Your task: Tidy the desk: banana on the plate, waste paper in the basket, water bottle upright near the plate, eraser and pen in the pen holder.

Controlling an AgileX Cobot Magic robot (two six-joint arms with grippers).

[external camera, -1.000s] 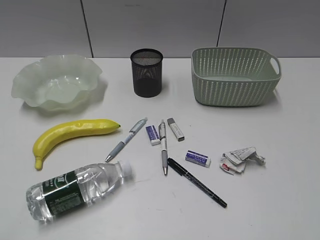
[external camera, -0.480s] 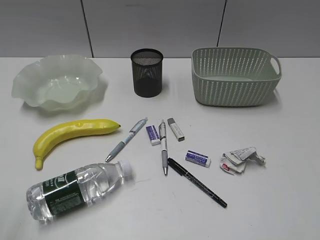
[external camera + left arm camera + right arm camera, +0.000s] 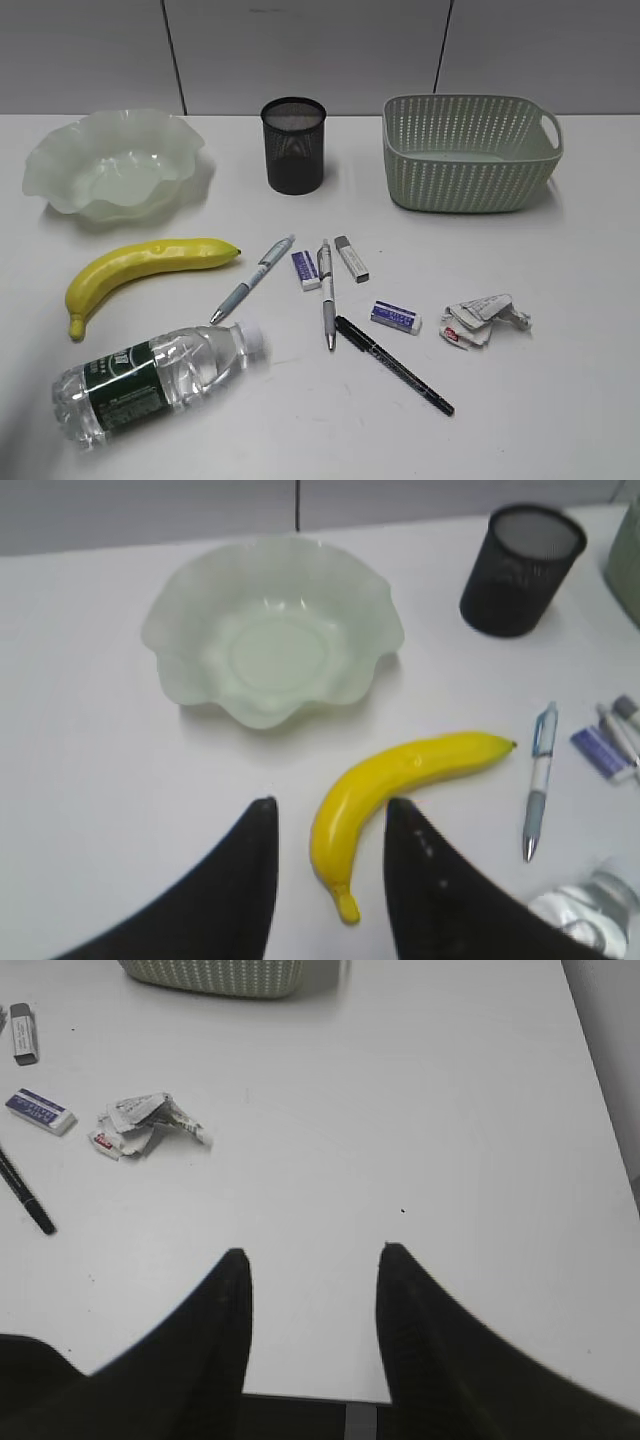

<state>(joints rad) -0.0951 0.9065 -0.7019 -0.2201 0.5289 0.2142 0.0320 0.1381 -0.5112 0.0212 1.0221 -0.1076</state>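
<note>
Banana [image 3: 400, 780] not yet between open left hand [image 3: 330, 815] fingers.

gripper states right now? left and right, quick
Left gripper: open, holding nothing, fingers not yet at the banana.
Right gripper: open, empty, over bare desk.

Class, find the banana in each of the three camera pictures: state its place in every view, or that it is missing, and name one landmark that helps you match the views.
Exterior view: the banana lies left of centre, in front of the plate.
Left wrist view: the banana lies below the plate, its stem end seen between the left gripper fingers.
Right wrist view: not in it.
Shared landmark: the plate, in the exterior and left wrist views.
</note>
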